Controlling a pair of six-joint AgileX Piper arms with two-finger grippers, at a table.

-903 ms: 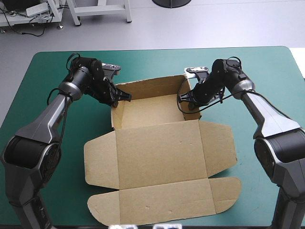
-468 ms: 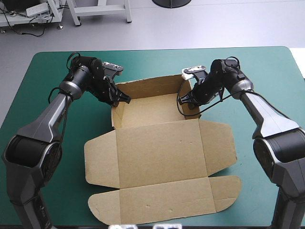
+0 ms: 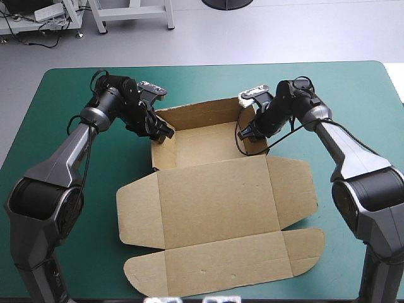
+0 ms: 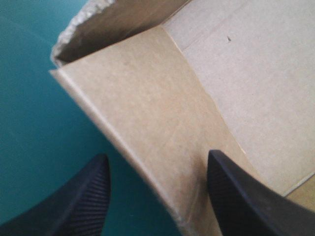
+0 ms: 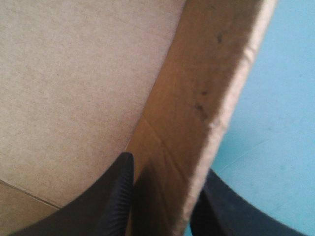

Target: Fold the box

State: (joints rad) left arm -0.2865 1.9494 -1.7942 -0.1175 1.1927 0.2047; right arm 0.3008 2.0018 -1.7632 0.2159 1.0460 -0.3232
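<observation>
While the brown box (image 3: pixel 214 208) lies open in the middle of the counter (image 3: pixel 63 95), on the teal-green cover, both hands are at its far part. That far part is a shallow tray (image 3: pixel 202 145): its far wall (image 3: pixel 199 115), left wall (image 3: pixel 156 153) and right wall (image 3: pixel 254 144) stand raised. The rest of the sheet lies flat toward the near edge as a lid (image 3: pixel 218 196), with a flap spread to each side and a long rounded flap (image 3: pixel 221 268) nearest.

The left hand (image 3: pixel 164 132) is at the tray's far left corner. In its wrist view the black fingers (image 4: pixel 81 199) stand spread wide apart, one out over the cover and one on the tray's inner side. The top edge of the left wall runs between them; I cannot tell whether either finger touches the board.

The right hand (image 3: pixel 247 134) is at the tray's far right corner. Its wrist view shows the fingers (image 5: pixel 115 196) partly open, astride the right wall. One finger lies against the inner face, above the tray's floor, and the other sits on the outer side next to the cover.
</observation>
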